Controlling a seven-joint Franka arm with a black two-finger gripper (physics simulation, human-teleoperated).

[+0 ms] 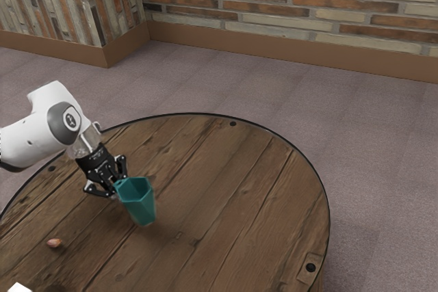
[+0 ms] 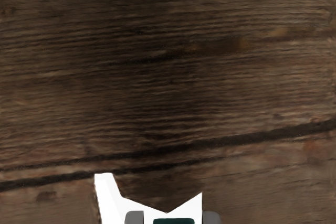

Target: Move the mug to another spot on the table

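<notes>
A teal faceted mug (image 1: 141, 200) is on the left part of the round wooden table (image 1: 246, 189), leaning slightly toward the exterior view's left. My black gripper (image 1: 113, 184) comes down at the mug's left rim and is shut on its wall. Whether the mug's base touches the wood I cannot tell. In the wrist view a sliver of the teal mug (image 2: 176, 221) sits between two grey finger pads (image 2: 135, 217), with the table's planks beyond the hand.
A small pinkish object (image 1: 54, 243) lies near the table's front left, and a white thing (image 1: 16, 286) shows at the lower left corner. The table's rim (image 1: 327, 210) curves round on the exterior view's right. Brick walls stand far behind.
</notes>
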